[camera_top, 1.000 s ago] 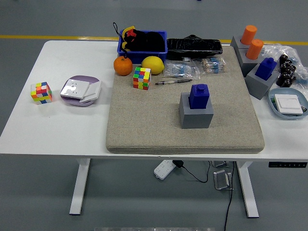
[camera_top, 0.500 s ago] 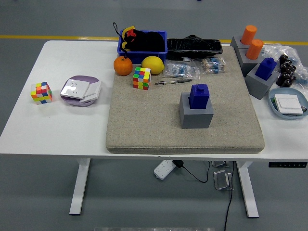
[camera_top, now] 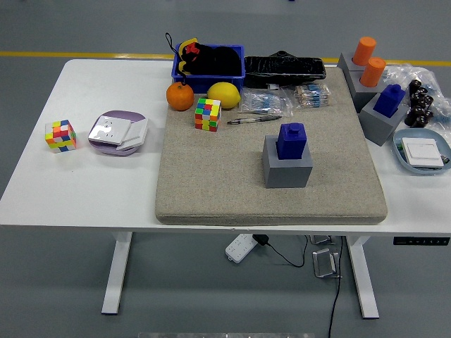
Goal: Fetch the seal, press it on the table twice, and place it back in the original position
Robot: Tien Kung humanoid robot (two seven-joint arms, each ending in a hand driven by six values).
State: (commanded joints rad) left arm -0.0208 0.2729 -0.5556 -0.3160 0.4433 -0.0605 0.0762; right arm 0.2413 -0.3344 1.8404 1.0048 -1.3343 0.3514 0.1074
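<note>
In the head view nothing is changing from the pictures a moment earlier: the blue seal (camera_top: 291,139) is sitting upright in its grey holder (camera_top: 287,169) on the beige mat (camera_top: 271,190), right of the mat's centre, at about four o'clock from the pen (camera_top: 254,120). Neither robot hand is showing, so their fingers cannot be judged, and the fetch is looking not yet begun.

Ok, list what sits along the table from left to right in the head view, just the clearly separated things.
Cube → purple plate → orange → blue seal on its gray block → light blue dish.
</note>
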